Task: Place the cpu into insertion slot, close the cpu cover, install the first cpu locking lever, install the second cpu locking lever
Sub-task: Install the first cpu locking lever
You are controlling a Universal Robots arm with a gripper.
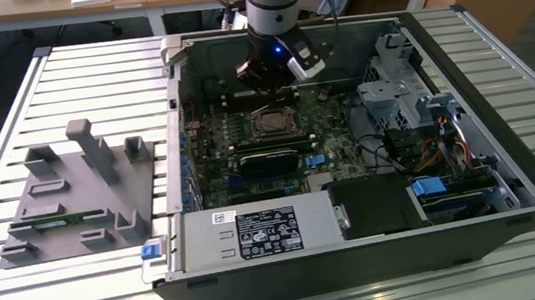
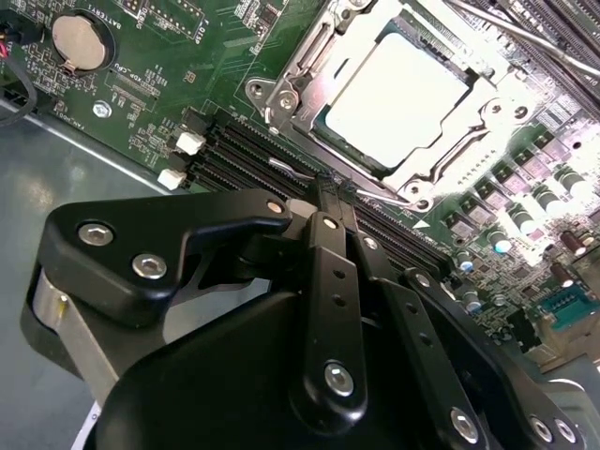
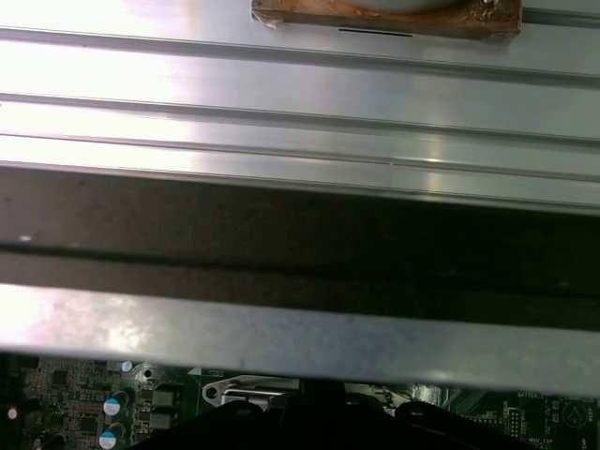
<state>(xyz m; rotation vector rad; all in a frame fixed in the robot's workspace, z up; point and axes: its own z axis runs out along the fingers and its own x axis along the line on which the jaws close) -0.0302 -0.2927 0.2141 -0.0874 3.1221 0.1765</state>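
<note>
cpu: we are seeing one cpu (image 2: 398, 94), pale and square, sitting in the upper right of the second wrist view, already seated.
insertion slot: one insertion slot (image 1: 271, 124) is showing just above the centre of the exterior view, ringed by green board.
cpu cover: one cpu cover (image 2: 309, 66), a silvery frame, is lying down around the chip; the chip face is showing through its window.
locking levers: we are making out thin wire levers (image 2: 380, 195) running along the socket's near edge in the second wrist view; we cannot tell how many are latched.
gripper: one gripper (image 2: 328, 192) is hovering over the memory slots (image 2: 248, 155), just beside the socket's lower edge; the fingers are looking pressed together at a narrow tip, pinching nothing that we can see.
gripper, exterior view: the gripper (image 1: 272, 87) is hanging inside the computer case (image 1: 502, 135), above the socket.
other counts: one coin battery (image 2: 80, 42) upper left of the second wrist view; one grey fixture block (image 1: 75, 194) at the exterior view's left, on the slatted table (image 1: 7, 94).
risk: we are judging that the tip could slip off a springy lever and scrape the board or the memory slots, since it is sitting so near them.
risk: a lever hooked off-line could be leaving the cover unclamped.
</note>
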